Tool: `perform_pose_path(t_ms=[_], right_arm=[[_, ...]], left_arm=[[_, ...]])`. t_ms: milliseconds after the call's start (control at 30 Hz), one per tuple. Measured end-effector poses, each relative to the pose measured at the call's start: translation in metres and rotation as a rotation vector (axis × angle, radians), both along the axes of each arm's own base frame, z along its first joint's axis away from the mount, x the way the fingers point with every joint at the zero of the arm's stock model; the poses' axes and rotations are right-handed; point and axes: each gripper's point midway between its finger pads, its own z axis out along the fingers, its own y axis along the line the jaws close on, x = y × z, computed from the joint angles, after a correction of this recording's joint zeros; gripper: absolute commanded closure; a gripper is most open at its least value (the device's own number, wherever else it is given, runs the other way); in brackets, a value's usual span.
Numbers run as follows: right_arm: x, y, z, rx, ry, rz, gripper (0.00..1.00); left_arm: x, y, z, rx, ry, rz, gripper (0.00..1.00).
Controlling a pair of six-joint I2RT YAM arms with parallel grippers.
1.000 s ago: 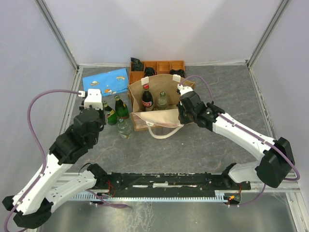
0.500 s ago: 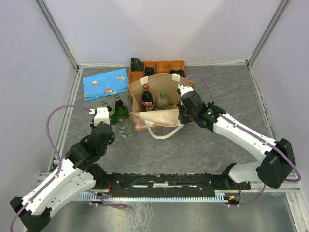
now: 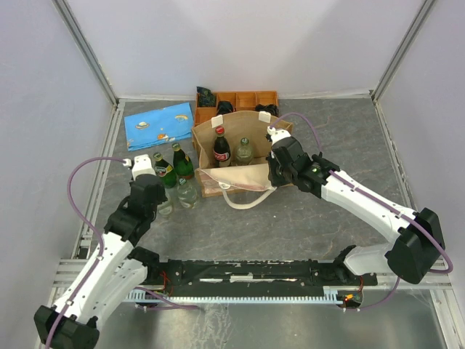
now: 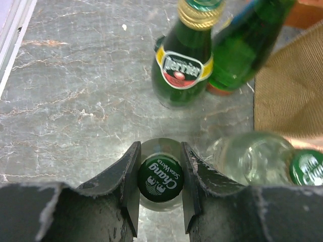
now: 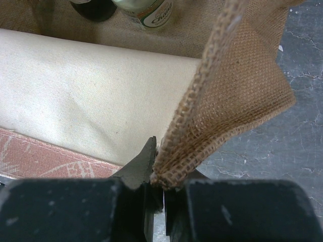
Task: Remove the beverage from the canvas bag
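1. Top external view: the canvas bag (image 3: 236, 177) stands open just above the middle of the frame on the grey surface (image 3: 327, 131). Its cream front panel faces the lower edge, and one loop handle hangs down in front of it.
2. Inside the bag a cola bottle (image 3: 221, 149) with a red cap stands beside a clear bottle (image 3: 243, 151). Both are upright against the back wall.
3. The right hand (image 5: 160, 186) is at the bag's right-hand corner. In the right wrist view its fingers are nearly closed, pinching the woven brown edge of the bag.
4. The left hand (image 4: 160, 156) is left of the bag, among a group of bottles on the surface. It grips the neck of a soda-water bottle (image 4: 160, 182) with a green cap, one finger pressed against each side.
5. Whether that bottle rests on the surface or is lifted off it, I cannot tell.
6. Left wrist view: a green Perrier bottle (image 4: 182, 65) stands above the held one, with a second green bottle (image 4: 242, 45) touching it on the right. Another clear, green-capped bottle (image 4: 257, 161) sits at the lower right.
7. An orange tray (image 3: 251, 98) lies behind the bag, and a blue pouch (image 3: 160, 123) lies at the upper left.
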Motion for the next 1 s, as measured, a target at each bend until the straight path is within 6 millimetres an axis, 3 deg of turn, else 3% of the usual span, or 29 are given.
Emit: perform_pose_path(t_ms=[133, 200, 300, 367, 433, 500, 533, 833, 900, 1000], right_arm=[[0.0, 0.0, 0.0, 0.0, 0.0, 0.0, 0.87], [0.0, 0.0, 0.0, 0.0, 0.0, 0.0, 0.87], [0.0, 0.0, 0.0, 0.0, 0.0, 0.0, 0.87], [0.0, 0.0, 0.0, 0.0, -0.001, -0.001, 0.87], [0.0, 0.0, 0.0, 0.0, -0.001, -0.001, 0.87], [0.0, 0.0, 0.0, 0.0, -0.001, -0.001, 0.86], [0.0, 0.0, 0.0, 0.0, -0.001, -0.001, 0.86], [0.0, 0.0, 0.0, 0.0, -0.001, -0.001, 0.87], [0.0, 0.0, 0.0, 0.0, 0.0, -0.001, 0.87], [0.0, 0.0, 0.0, 0.0, -0.001, -0.001, 0.87]], left_arm=[[0.013, 0.01, 0.0, -0.04, -0.007, 0.045, 0.93], [0.019, 0.009, 0.0, -0.04, -0.003, 0.036, 0.85], [0.027, 0.004, 0.0, -0.044, 0.003, 0.019, 0.65], [0.031, 0.001, 0.0, -0.05, 0.007, 0.007, 0.39], [0.032, 0.0, 0.0, -0.048, 0.012, 0.002, 0.25], [0.032, -0.002, 0.002, -0.059, 0.012, -0.008, 0.03], [0.032, -0.003, 0.003, -0.059, 0.01, -0.01, 0.0], [0.031, -0.002, 0.025, -0.074, -0.039, -0.01, 0.01], [0.033, -0.003, 0.041, -0.082, -0.074, -0.014, 0.01], [0.043, -0.01, 0.084, -0.094, -0.151, -0.056, 0.01]])
